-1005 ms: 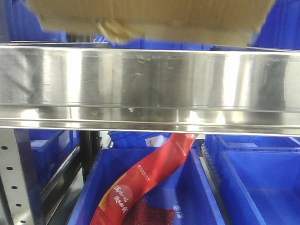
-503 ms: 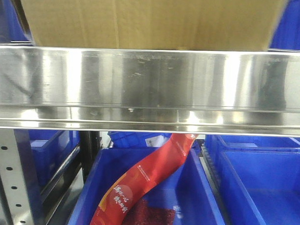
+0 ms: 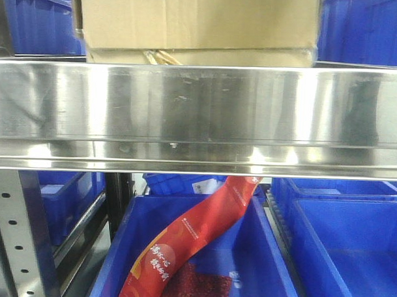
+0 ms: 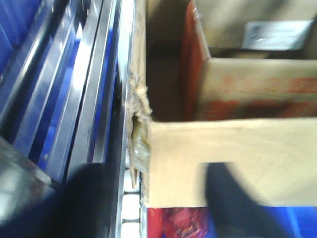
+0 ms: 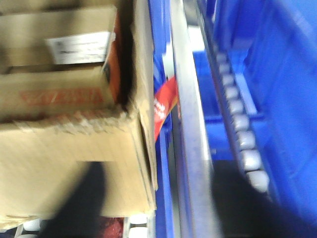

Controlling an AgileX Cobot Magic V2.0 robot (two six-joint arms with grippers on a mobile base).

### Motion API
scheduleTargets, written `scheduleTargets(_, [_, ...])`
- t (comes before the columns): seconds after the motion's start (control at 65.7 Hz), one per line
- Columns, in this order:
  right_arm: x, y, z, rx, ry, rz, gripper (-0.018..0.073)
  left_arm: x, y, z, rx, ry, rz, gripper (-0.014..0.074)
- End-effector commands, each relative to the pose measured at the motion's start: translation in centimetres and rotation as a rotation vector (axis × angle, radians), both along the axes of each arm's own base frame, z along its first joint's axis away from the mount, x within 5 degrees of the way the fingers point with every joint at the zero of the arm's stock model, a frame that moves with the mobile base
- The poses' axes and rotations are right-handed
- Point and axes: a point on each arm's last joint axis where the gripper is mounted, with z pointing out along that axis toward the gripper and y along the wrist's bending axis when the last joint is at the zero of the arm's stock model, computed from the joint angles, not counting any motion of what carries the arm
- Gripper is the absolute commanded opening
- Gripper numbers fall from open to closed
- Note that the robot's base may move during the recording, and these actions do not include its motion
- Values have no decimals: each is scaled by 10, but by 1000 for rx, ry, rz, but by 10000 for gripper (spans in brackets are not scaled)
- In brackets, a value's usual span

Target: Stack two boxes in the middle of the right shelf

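In the front view the tall box (image 3: pixel 200 19) rests on the flat box (image 3: pixel 208 56), whose yellowish tape scrap (image 3: pixel 159 56) sticks out at the left. Both stand on the shelf just behind its shiny front rail (image 3: pixel 200 109). In the left wrist view my left gripper (image 4: pixel 158 171) is open and straddles the tall box's (image 4: pixel 223 163) near left corner, one finger outside and one over the front face. The right gripper (image 5: pixel 163 171) is open too. It straddles the near right corner of the same box (image 5: pixel 59 144). Both wrist views are blurred.
Blue bins (image 3: pixel 369 30) stand behind the boxes on both sides. Under the shelf are more blue bins (image 3: pixel 341 251), one holding a red pouch (image 3: pixel 195 236). A perforated steel upright (image 3: pixel 16 233) is at lower left. A roller track (image 5: pixel 237 124) runs right of the box.
The cardboard filled the top of the front view before. It now looks smaller and farther back, with the tall box seen sitting on the flat one.
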Motion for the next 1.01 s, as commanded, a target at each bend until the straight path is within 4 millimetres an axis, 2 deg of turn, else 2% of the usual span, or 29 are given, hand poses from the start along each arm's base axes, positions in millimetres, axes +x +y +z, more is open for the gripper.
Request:
scheduleTargets(0.0, [-5,-2,7,-9,-18,30,-130,-5,2,9,-17,-32,-5,64])
scheduleTargets(0.015, [-5,-1,6,-8,-17,33,-169,-6,2,9,-22,-30,-8,1])
scheduleTargets(0.061, [-6,-2,8,-15,-20,42,-159,-8,1,9,-23,-18,-25,-113])
scheduleTargets(0.259, [-20,-2,21,-75,-77,151,-160,-28,-8,24,15,-55,-300,-97])
scheduleTargets(0.335, [-27,-6,25,-93,-127,170,-160,-36,-5,29,-4,-85,-309,-97])
scheduleTargets(0.503, [-46,-14,14,-56,-243,194,-160,-53,1,25,-65,-193,-314,-97])
scheduleTargets(0.701, [-70,-35,-34,86,-319,110,-160,-81,11,-6,-168,-322,-324,-100])
scheduleTargets(0.838, [-91,-55,-58,105,-372,56,-160,-99,26,-44,-182,-321,-305,-100])
scheduleTargets(0.99, [-126,-74,-81,92,-388,-18,-160,-126,50,-79,-193,-330,-254,-100])
